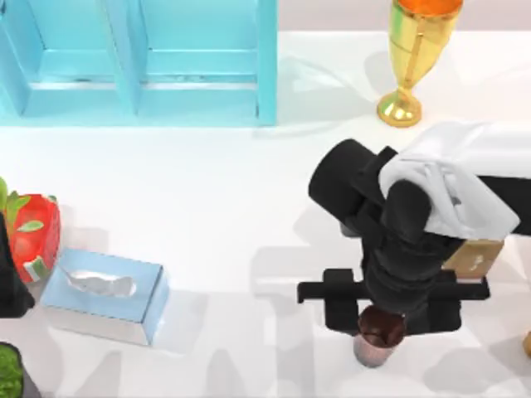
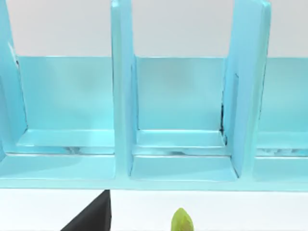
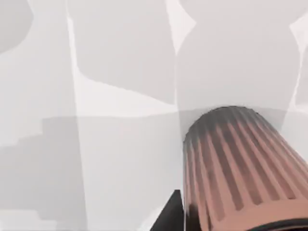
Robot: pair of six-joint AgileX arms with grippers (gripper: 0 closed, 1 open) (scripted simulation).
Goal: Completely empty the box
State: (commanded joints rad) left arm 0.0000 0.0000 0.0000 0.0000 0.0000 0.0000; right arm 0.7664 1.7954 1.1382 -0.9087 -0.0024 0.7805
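The right wrist view sits closest to the action: a ribbed brown cup [image 3: 240,168] stands against pale tabletop, its flutes running lengthwise and its body narrowing toward the far end, the wider end nearest the lens. A dark sliver, one finger [image 3: 168,214], lies just beside the cup's wall. From this view alone I cannot tell whether the claw is clamped on it.

The top view gives what the wrist cannot. The right gripper [image 1: 380,319] hangs over the near right part of the white table [image 1: 241,199], and the cup [image 1: 377,336] shows below it with its dark mouth turned upward, so its long axis is roughly vertical, upright. It sits between the black finger bodies, which look spread wide, so the claw appears to be open around the cup. The arm's own white casing shows behind, and a tan box [image 1: 474,257] peeks out just beside the arm's right side.

At the table's left lie a pale blue tissue box [image 1: 106,294] and a red strawberry-like object [image 1: 33,236]. Farther back stand a turquoise shelf [image 1: 141,62] and a gold goblet [image 1: 411,58].

The left wrist view faces that shelf [image 2: 178,110], showing 3 upright dividers, plus a green tip [image 2: 182,222] and a black finger [image 2: 94,219]; its claw state I cannot tell.
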